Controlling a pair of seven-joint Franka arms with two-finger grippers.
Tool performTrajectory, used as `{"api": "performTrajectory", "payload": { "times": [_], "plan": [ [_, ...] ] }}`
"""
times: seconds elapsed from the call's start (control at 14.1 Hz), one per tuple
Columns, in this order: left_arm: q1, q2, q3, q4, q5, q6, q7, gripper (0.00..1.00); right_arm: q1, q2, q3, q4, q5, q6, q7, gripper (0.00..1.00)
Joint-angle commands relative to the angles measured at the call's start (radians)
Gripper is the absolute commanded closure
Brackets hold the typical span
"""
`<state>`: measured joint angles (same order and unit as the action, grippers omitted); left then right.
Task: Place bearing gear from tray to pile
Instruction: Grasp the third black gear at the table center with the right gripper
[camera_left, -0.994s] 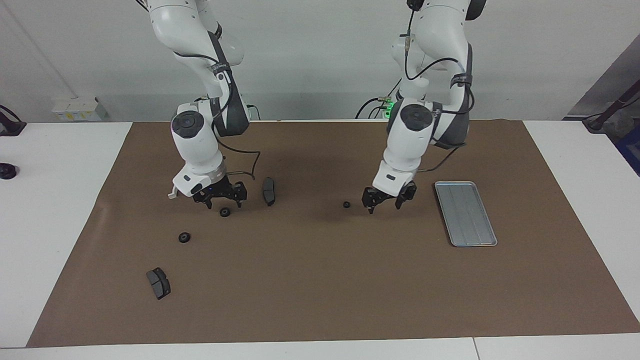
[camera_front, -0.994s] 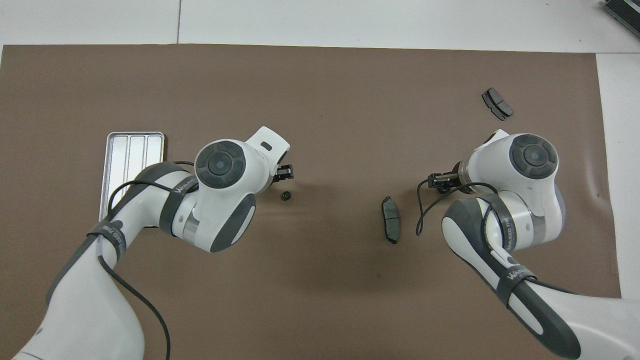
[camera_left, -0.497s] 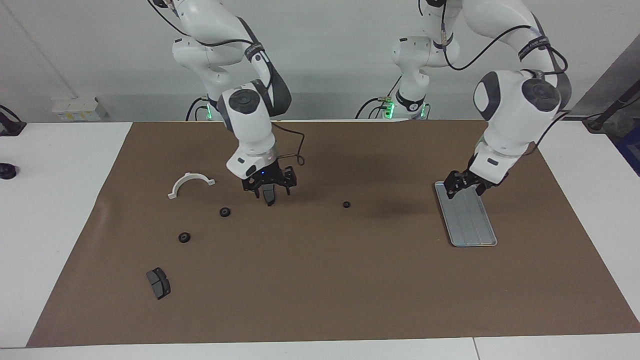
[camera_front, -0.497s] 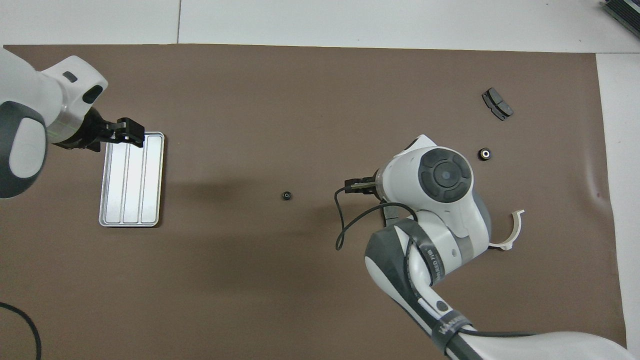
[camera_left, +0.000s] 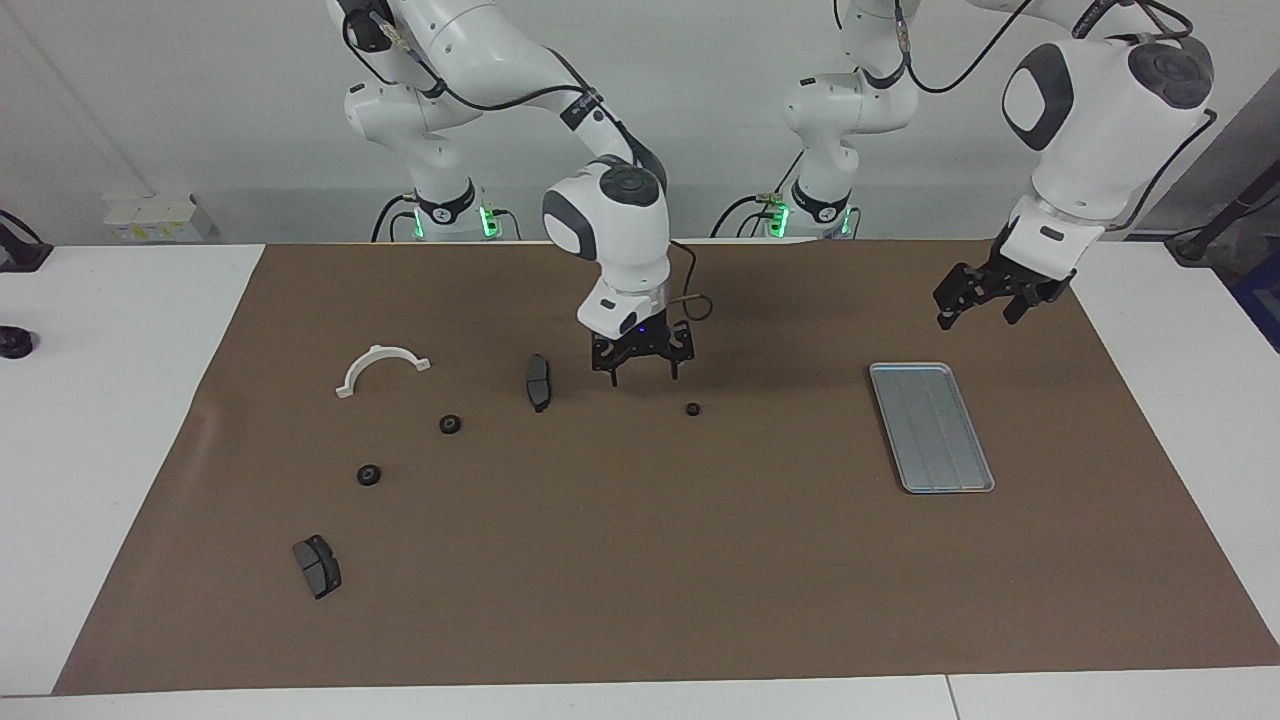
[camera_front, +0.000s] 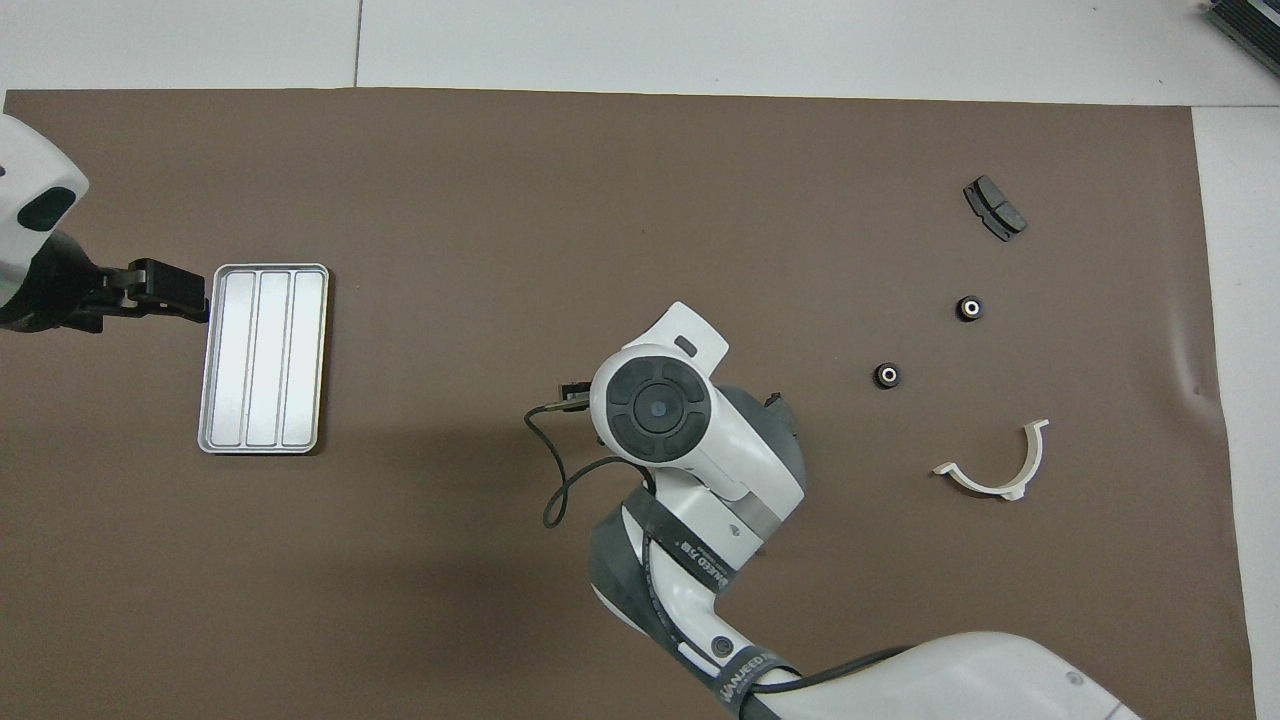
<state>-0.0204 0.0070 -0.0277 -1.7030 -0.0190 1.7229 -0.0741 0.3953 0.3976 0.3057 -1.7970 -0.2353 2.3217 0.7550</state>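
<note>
Right gripper (camera_left: 643, 370) spread, empty, above mat (camera_left: 640, 560), lone bearing gear (camera_left: 692, 409) at its 4 o'clock. Left gripper (camera_left: 985, 300) spread, raised beside tray (camera_left: 930, 428).

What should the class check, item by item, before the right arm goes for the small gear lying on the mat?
1. Tray empty: ok.
2. Small gear lies alone on the mat, between tray and pile: ok.
3. Right gripper open and empty: ok.
4. Right gripper centred over the small gear: not ok; it hangs between the gear and the brake pad.
5. Left gripper raised, open, away from the gear: ok.
</note>
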Motion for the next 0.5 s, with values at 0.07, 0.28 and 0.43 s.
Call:
{"api": "performTrajectory", "payload": {
  "times": [0.07, 0.28, 0.43],
  "plan": [
    [0.008, -0.030, -0.005, -0.027, -0.009, -0.020, 0.011, 0.00, 0.071, 0.162, 0.000, 0.203, -0.061, -0.065, 0.067, 0.00],
    [0.008, -0.035, -0.005, -0.040, -0.009, -0.013, 0.010, 0.00, 0.092, 0.205, -0.002, 0.215, -0.110, -0.044, 0.090, 0.02],
    [0.010, -0.039, -0.005, -0.053, -0.009, 0.003, 0.013, 0.00, 0.088, 0.205, 0.000, 0.202, -0.124, -0.042, 0.095, 0.21]
  ]
}}
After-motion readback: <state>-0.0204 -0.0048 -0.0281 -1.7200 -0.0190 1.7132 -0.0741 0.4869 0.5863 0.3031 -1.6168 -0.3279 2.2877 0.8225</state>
